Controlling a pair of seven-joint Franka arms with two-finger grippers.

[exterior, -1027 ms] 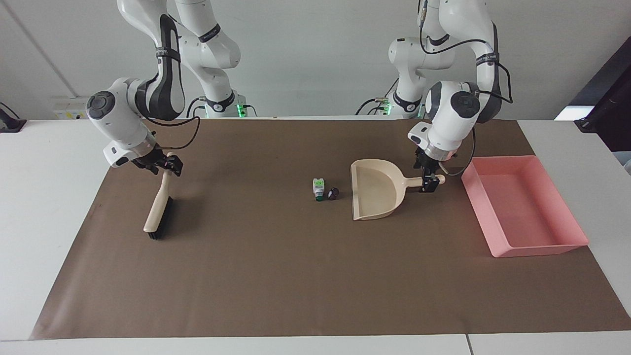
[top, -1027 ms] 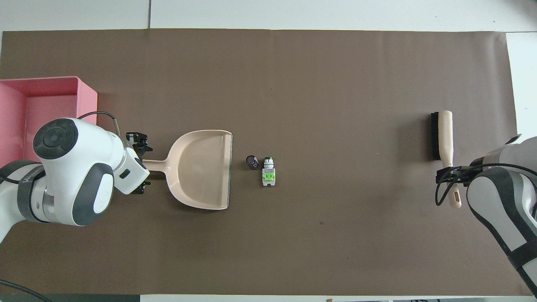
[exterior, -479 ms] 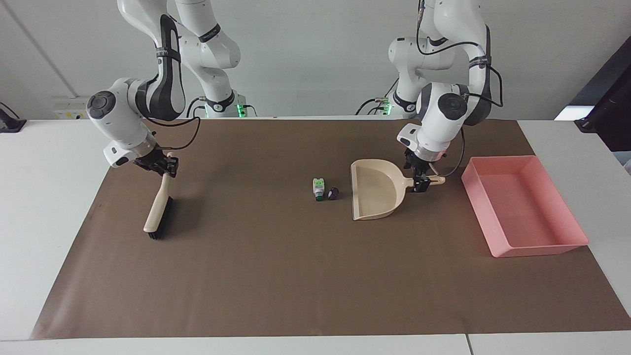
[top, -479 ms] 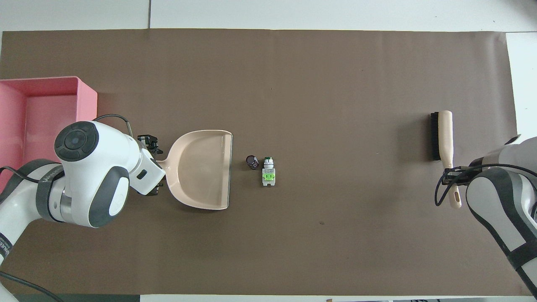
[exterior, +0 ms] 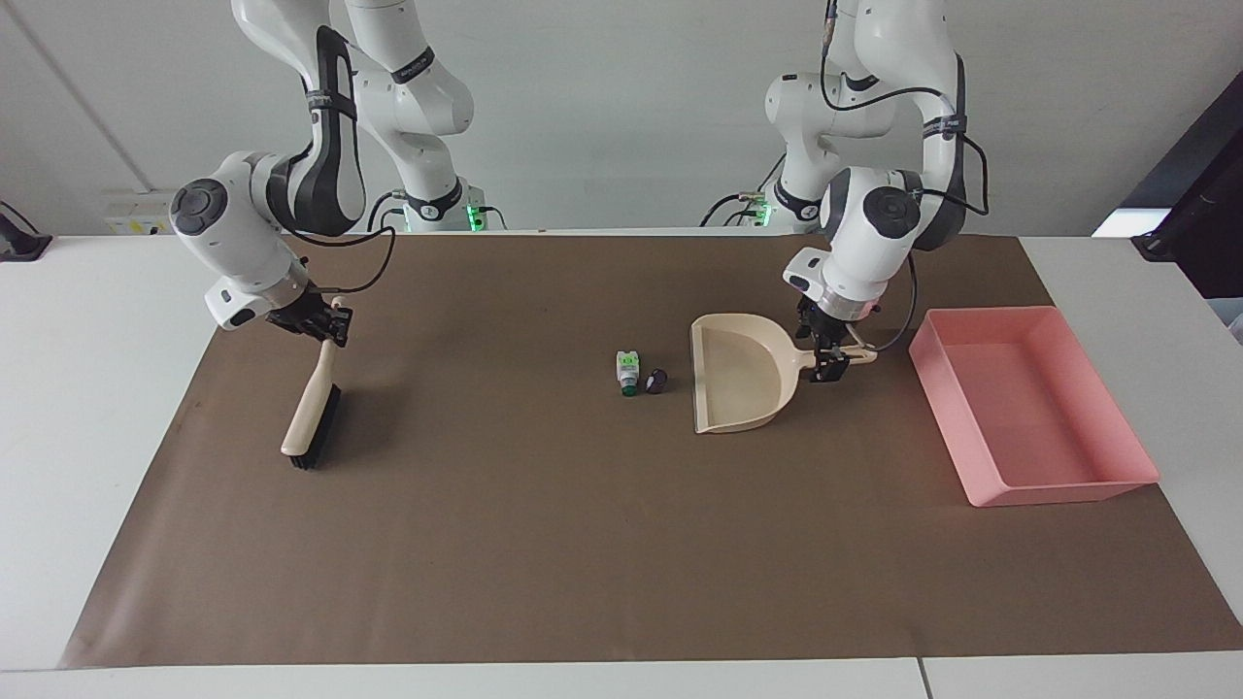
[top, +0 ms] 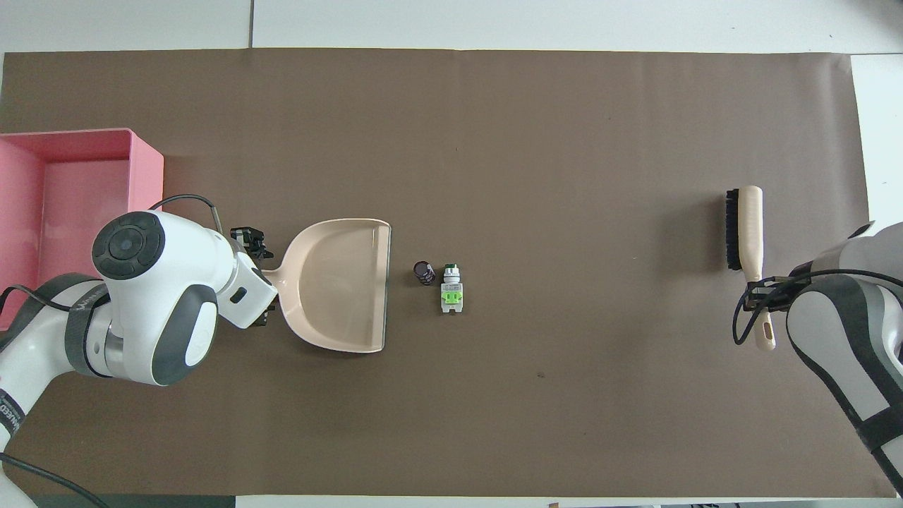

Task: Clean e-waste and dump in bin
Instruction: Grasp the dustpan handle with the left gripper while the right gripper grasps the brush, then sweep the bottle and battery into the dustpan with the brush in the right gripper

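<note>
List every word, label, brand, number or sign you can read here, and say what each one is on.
No text can be read.
White e-waste piece: green markings, not readable as text.
Left arm's grey band: lettering too small to read.
Right arm's black bands: lettering too small to read.
Dustpan, brush, pink bin: no marks visible.

Left gripper (exterior: 833, 359) clamps the beige dustpan's (exterior: 740, 374) handle; pink bin (exterior: 1031, 405) beside it, e-waste (exterior: 639, 374) just off the pan's mouth. Right gripper (exterior: 325, 323) grips the brush (exterior: 312, 417) handle.
</note>
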